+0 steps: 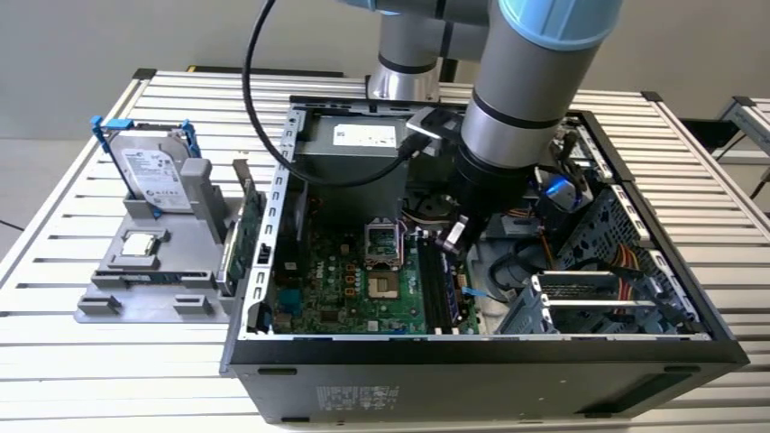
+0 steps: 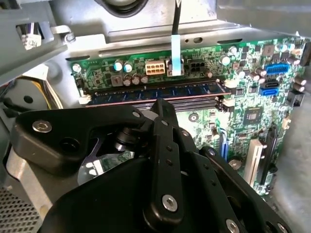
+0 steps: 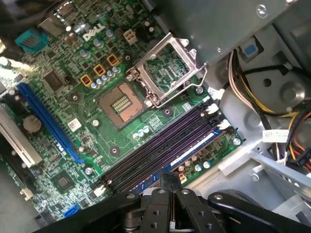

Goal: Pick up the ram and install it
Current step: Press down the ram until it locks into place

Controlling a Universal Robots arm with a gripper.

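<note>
The ram (image 2: 155, 92) is a long dark stick with a row of bluish chips. It lies along the outermost memory slot of the green motherboard (image 2: 243, 97). The first wrist view shows the ram (image 3: 194, 148) in the slot beside the empty dark ones. My gripper (image 2: 163, 104) hangs just over the middle of the stick with its black fingers (image 3: 165, 187) pressed together and nothing between them. In the exterior view the gripper (image 1: 455, 242) reaches down into the open computer case (image 1: 481, 347), over the slots where the ram (image 1: 450, 290) sits.
The CPU socket (image 3: 120, 104) is bare with its metal frame (image 3: 167, 73) lifted. Cable bundles (image 1: 565, 244) and a drive cage (image 1: 578, 302) crowd the exterior view's right. A grey holder (image 1: 144, 289) beside the case carries a hard drive (image 1: 154, 171), a small silver chip (image 1: 142, 242) and an upright green board (image 1: 247, 234).
</note>
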